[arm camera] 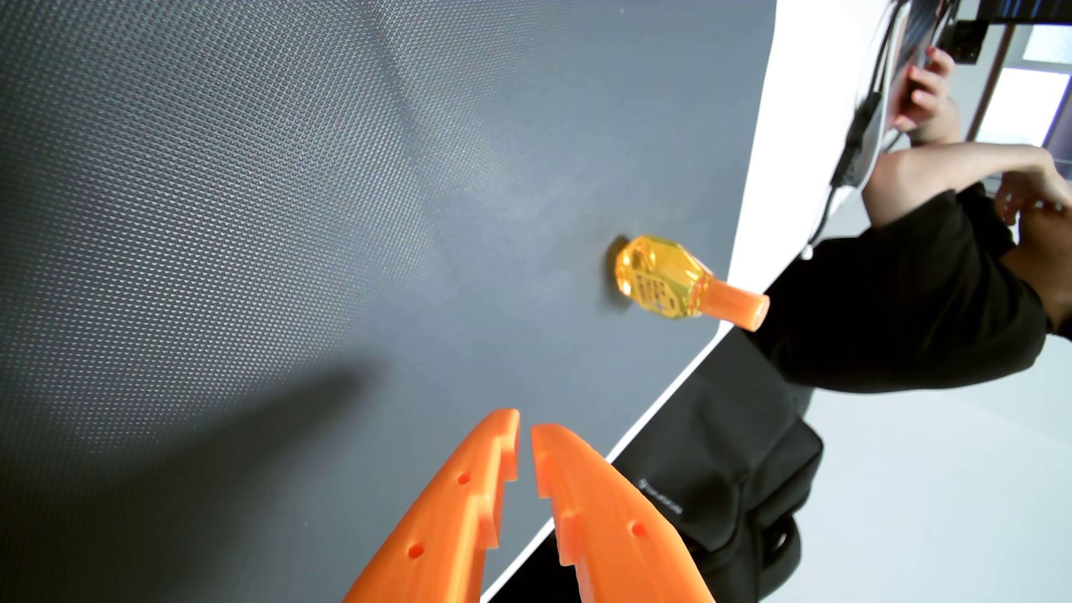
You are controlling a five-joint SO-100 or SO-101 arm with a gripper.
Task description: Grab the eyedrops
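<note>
The eyedrops (667,278) are a small clear amber bottle with an orange cap, standing on the dark textured mat near its right edge in the wrist view. My orange gripper (525,426) enters from the bottom, well below and left of the bottle. Its two toothed fingers (464,504) stand almost together with a narrow gap at the tips, and nothing is between them.
The dark grey mat (290,203) spreads across the left and centre. Its white border (754,174) and the table edge run along the right. A person in a black sleeve (905,301) sits beyond that edge, and a black bag (725,475) lies below it.
</note>
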